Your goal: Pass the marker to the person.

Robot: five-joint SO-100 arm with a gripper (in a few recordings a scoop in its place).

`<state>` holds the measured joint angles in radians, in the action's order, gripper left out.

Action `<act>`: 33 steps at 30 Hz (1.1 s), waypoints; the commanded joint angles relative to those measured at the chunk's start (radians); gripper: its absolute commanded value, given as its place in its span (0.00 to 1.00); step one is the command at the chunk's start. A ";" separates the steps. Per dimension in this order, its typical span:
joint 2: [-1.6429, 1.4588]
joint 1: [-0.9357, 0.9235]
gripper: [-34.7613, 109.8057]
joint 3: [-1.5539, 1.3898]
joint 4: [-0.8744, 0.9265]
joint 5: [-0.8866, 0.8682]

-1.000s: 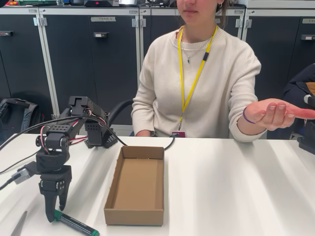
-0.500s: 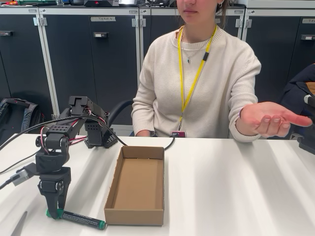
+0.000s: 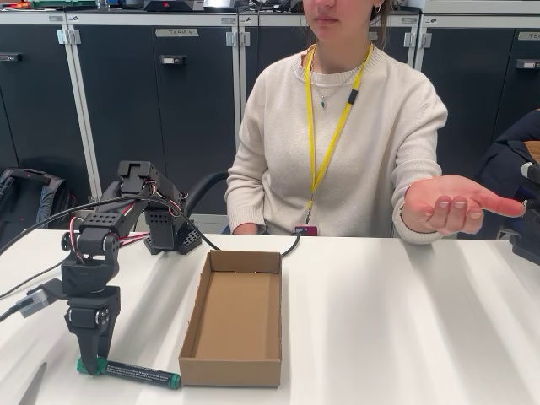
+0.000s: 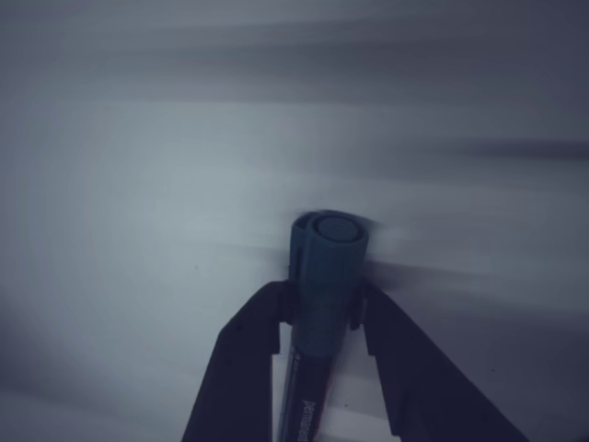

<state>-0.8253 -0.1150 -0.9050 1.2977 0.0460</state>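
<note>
The gripper (image 3: 91,361) has its jaws closed on the marker (image 3: 126,372) at the capped end; the wrist view shows the green cap (image 4: 327,262) pinched between both fingers. The marker appears to lie on the tabletop (image 3: 396,337), its barrel running toward 3 o'clock from the jaws until its tip sits just beside the cardboard box (image 3: 232,319). So the grasp looks made, while the lift and the handover are left. The person (image 3: 337,126) holds an open hand (image 3: 451,204) palm up, well apart at about 2 o'clock from the gripper. The box stands between them, so the marker likely needs raising above its walls; past it the tabletop is bare. The tabletop runs on out of view at 6 o'clock.
</note>
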 commanded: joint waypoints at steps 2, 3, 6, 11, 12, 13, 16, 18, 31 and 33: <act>-0.003 0.002 0.37 0.014 -0.003 -0.017; 0.003 0.006 0.37 0.009 -0.012 -0.017; 0.012 0.018 0.40 -0.018 -0.035 -0.017; 0.020 0.023 0.39 -0.005 -0.017 -0.011; 0.023 0.021 0.40 -0.006 -0.018 -0.011; 0.028 0.018 0.40 -0.003 -0.012 -0.008; 0.067 0.023 0.40 0.043 0.069 0.034; 0.084 0.025 0.40 0.052 0.098 0.037; -0.012 0.018 0.21 -0.112 0.066 0.054; -0.064 0.021 0.21 -0.143 0.067 0.055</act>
<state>-0.8514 -0.0982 -0.9817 1.3606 0.1043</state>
